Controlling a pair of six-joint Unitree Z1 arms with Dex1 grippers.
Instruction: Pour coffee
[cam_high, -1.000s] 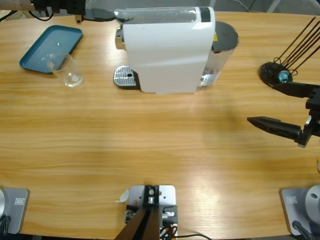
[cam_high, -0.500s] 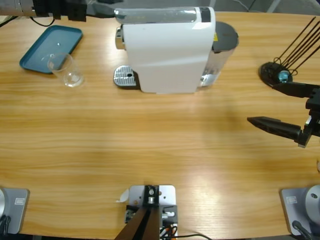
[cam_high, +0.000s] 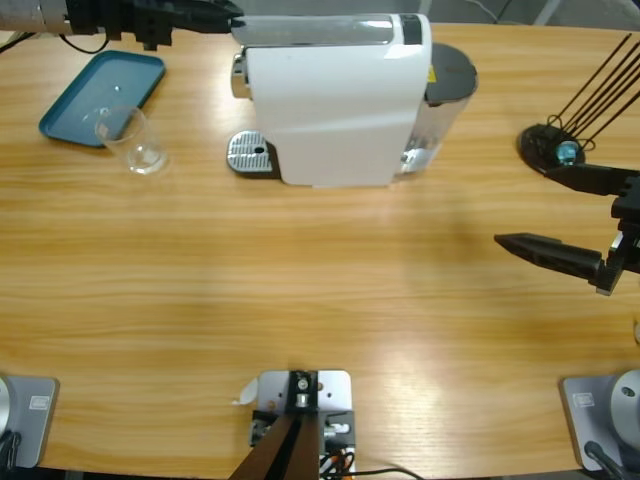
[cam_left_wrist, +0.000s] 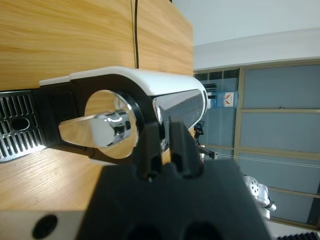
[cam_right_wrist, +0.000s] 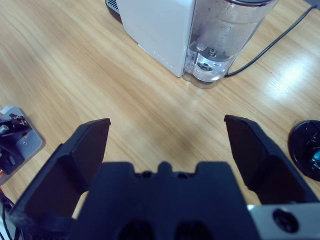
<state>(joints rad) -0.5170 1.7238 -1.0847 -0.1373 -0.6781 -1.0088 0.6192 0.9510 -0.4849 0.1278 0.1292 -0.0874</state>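
White capsule coffee machine (cam_high: 335, 100) — back centre of the wooden table (cam_high: 300, 290), drip grate (cam_high: 250, 153) at its left. Left gripper (cam_high: 225, 18) at the machine's top-left lever (cam_left_wrist: 97, 131), jaws pressed together. Right gripper (cam_high: 535, 210) — jaws spread wide, nothing held, at right edge. Clear cup (cam_high: 133, 141) beside a teal tray (cam_high: 100, 95).

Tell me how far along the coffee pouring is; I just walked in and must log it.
Early stage. Done: nothing visible; the clear cup sits empty beside the teal tray, not on the drip grille. In hand: the left gripper, jaws shut, is at the coffee machine top, near its chrome lever. The right gripper hovers open. Left: placing the cup, brewing, pouring.
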